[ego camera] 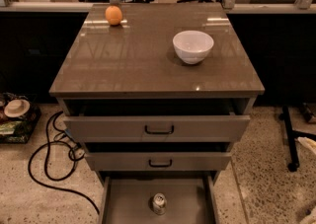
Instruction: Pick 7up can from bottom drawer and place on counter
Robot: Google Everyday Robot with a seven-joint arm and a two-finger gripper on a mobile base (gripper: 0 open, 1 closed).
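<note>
The 7up can (158, 203) stands upright on the flat grey floor of the open bottom drawer (126, 207), near its middle, with its silver top showing. The counter (143, 65) tops the grey cabinet above it. Only pale slivers of my gripper (308, 145) show, low at the right edge of the camera view. They are far to the right of the can and the drawers, and nothing is seen held.
A white bowl (193, 46) sits right of the counter's middle and an orange fruit (114, 15) at its back left. Two handled drawers (159, 129) stand partly open above the bottom one. Black cables (44, 168) lie on the floor at left, and a black stand leg (289, 139) is at right.
</note>
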